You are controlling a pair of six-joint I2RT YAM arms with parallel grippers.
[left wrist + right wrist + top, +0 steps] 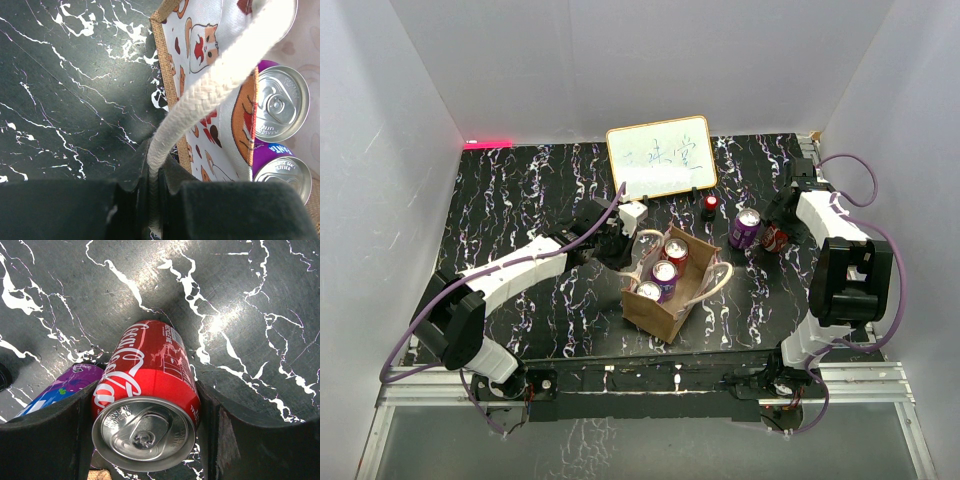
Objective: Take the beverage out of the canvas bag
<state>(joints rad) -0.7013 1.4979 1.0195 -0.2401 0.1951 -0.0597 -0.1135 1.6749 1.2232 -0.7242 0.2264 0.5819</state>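
layout: three cans (665, 272) in canvas bag (655, 318) | board (660, 157) behind bag

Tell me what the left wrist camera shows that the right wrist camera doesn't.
Only the left wrist view: the left gripper shut on the pale braided rope handle of the tan canvas bag, with two silver-topped purple cans inside it.
Only the right wrist view: the right gripper closed on a red cola can, with a lone purple can just beside it.
Both: the black, white-veined marble-pattern tabletop.
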